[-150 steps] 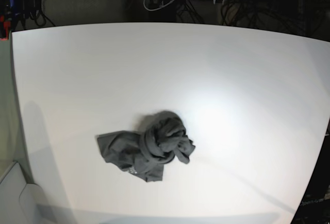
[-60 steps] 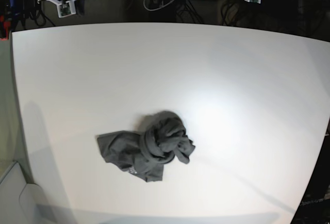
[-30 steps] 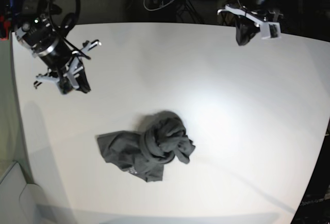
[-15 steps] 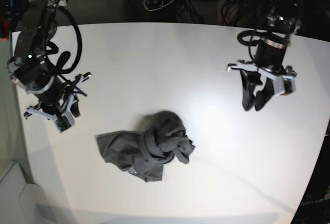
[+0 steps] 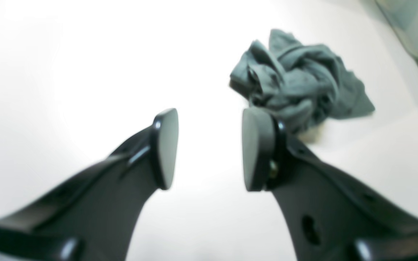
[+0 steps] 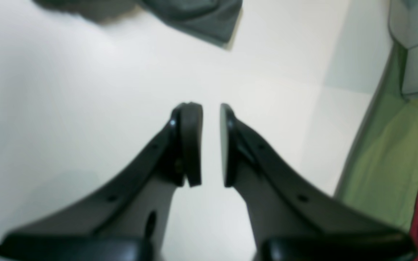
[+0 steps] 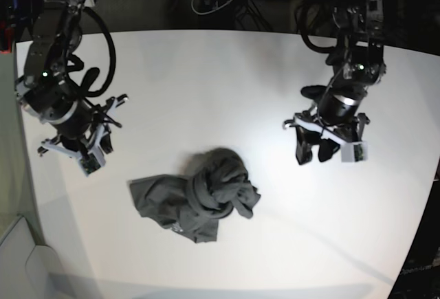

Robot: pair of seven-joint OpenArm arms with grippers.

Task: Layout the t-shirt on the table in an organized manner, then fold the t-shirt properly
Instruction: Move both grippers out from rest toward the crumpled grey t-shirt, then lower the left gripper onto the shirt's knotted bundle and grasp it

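The t-shirt [image 7: 197, 199] is a twisted heap on the table [image 7: 206, 79], between both claws, touching neither. Left claw [image 5: 209, 148] is partly open and empty; right claw [image 6: 210, 145] is nearly closed and empty. Open the right wider, then pinch loose outer edges, not the knot.

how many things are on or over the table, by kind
crumpled dark charcoal-grey cotton t-shirt: 1
black two-fingered robot grippers, left gripper and right gripper, both open above the large white table: 2
total: 3
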